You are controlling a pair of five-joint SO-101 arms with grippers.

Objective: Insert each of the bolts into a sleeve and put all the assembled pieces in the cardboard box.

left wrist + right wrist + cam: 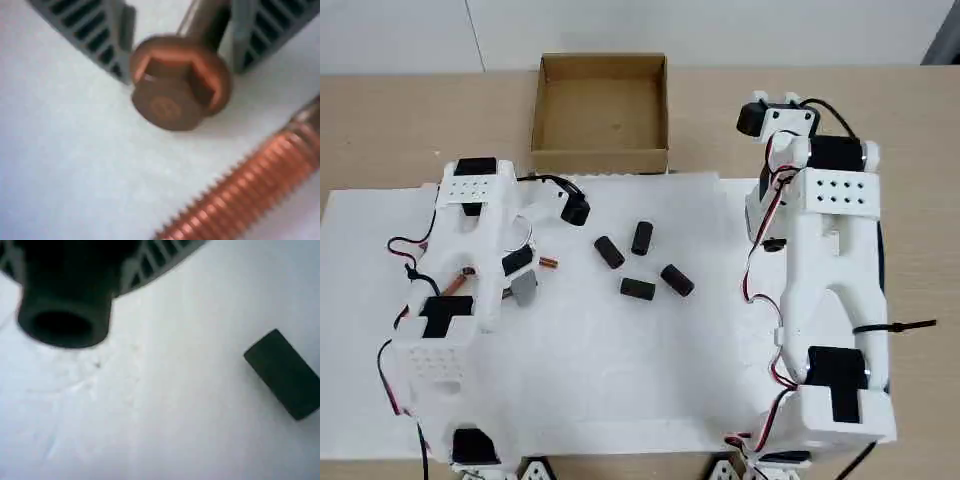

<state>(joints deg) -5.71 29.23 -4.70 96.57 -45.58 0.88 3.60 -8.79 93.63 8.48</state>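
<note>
- Copper bolt (175, 85): head toward the left wrist camera, shank between the grey fingers of the left gripper (181, 62). Jaws are spread around it, one finger against the shank and a gap at the other.
- Second bolt (250, 192): lies on the foam (75, 165) just beside the first, threads showing.
- Held sleeve (62, 307): black, bore open toward the right wrist camera, pinched in the jaws of the right gripper (75, 270) above the foam.
- Loose sleeves (637, 289): four, black, scattered on the foam between the arms.
- Step in hand (judged): taking up the bolt for insertion.
  - Close squarely on the shank near the head, so the threaded end stays free.
  - Keep clear of the second bolt so it is not dragged.
  - Line the shank up with the bore before pushing, with the right arm holding its sleeve steady.
- Box (600, 160): cardboard, open-topped, on the table beyond the foam's far edge. Nothing lies in it, and no assembled piece is made yet.
</note>
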